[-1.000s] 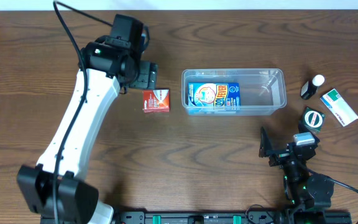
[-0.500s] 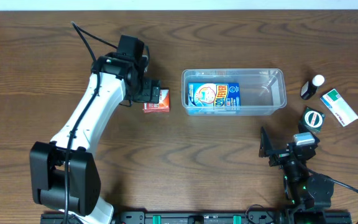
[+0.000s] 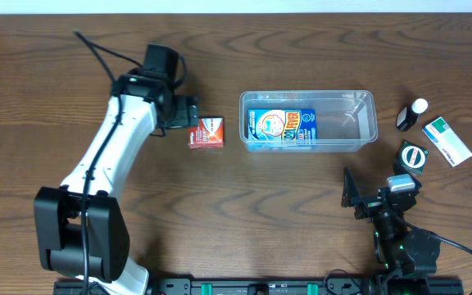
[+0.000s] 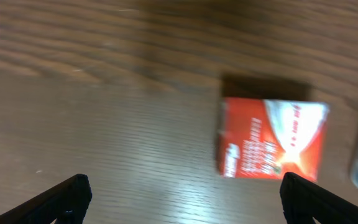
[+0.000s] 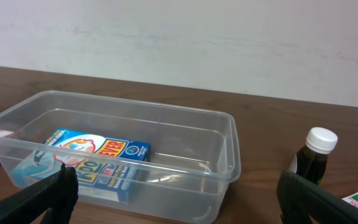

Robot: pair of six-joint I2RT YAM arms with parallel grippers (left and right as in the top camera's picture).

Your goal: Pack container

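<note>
container (image 3: 349, 123): centre of the surface (image 3: 220, 205), blue box (image 3: 281, 127) lying in its left half
left tool (image 4: 182, 190): spread wide, over bare wood just left of red box (image 3: 206, 133)
right tool (image 5: 176, 193): spread, low at front right, facing container
room: open wood front and left
clutter: bottle (image 3: 411, 115), green-white carton (image 3: 447, 141) right of container

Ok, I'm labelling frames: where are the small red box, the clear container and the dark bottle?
small red box (image 3: 206, 132), overhead view, top face
clear container (image 3: 344, 123), overhead view, bare floor
dark bottle (image 5: 311, 167), right wrist view, body
</note>
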